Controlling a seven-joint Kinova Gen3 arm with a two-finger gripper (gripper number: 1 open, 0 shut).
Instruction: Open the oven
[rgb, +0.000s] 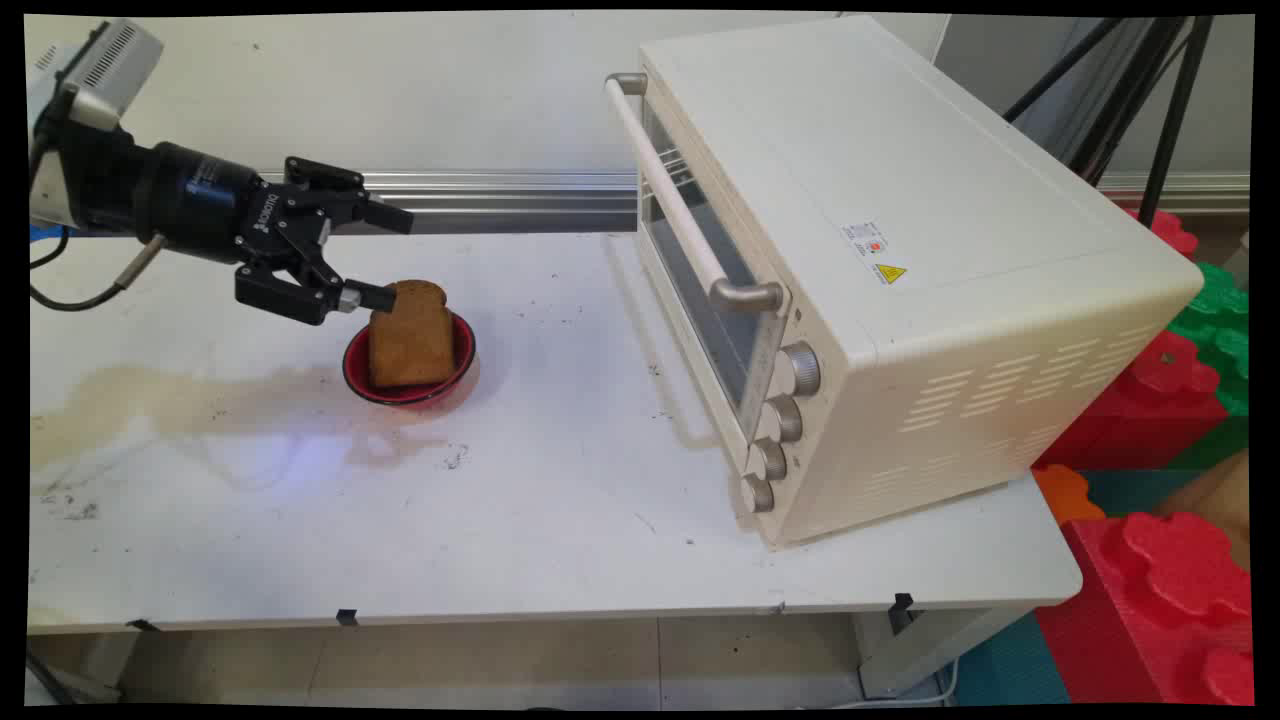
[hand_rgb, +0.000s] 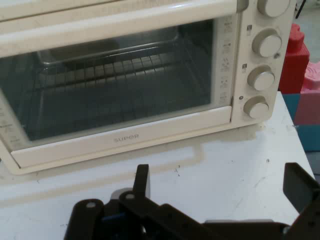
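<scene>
Gripper (rgb: 385, 256) held level, fingers (rgb: 375, 296) spread wide, empty; the lower one sits higher than the top corner of the bread slice (rgb: 410, 335). Slice, brown and porous, stands propped on edge in a glossy red bowl (rgb: 357, 375) on the stained white desk (rgb: 560, 480). Boxy cream oven (rgb: 900, 280), door closed, stands well apart.

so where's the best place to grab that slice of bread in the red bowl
Probably by its top crust, gripped across the thin faces from above. The bread slice stands nearly upright, leaning in the red bowl, so its upper half is clear of the rim. The open gripper is to its left, lower finger higher than the top edge.
</scene>
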